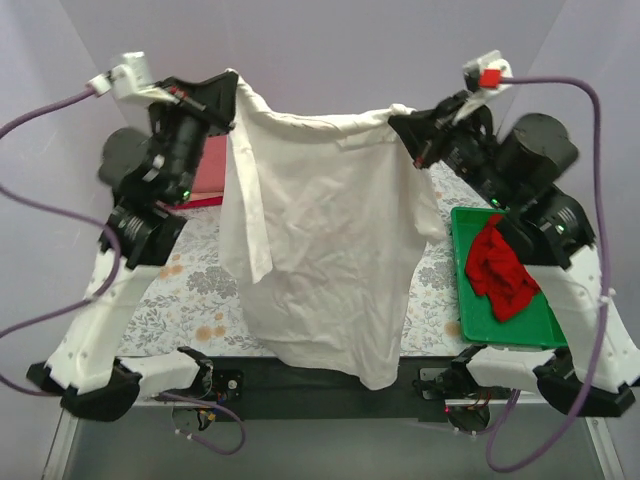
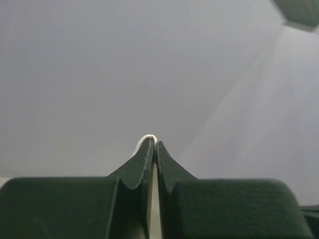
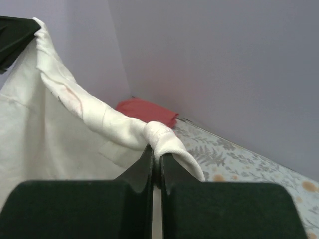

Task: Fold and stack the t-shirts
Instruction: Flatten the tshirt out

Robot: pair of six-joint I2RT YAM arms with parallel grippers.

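Tee (image 1: 320, 250) is hanging spread above the table (image 1: 195, 300), left gripper (image 1: 231, 97) and right gripper (image 1: 402, 124) each clamping an upper corner; light, limp cotton is sagging between them, so hemmed edges are probably offering the surest hold.

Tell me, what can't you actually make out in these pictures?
- Top view: the hanging white t-shirt hides the middle of the floral table cover.
- Top view: the left arm hides most of the folded red pile; count unclear.
- Top view: the right arm covers a corner of the green tray.
- Left wrist view: only a sliver of the white t-shirt shows at the left end effector.
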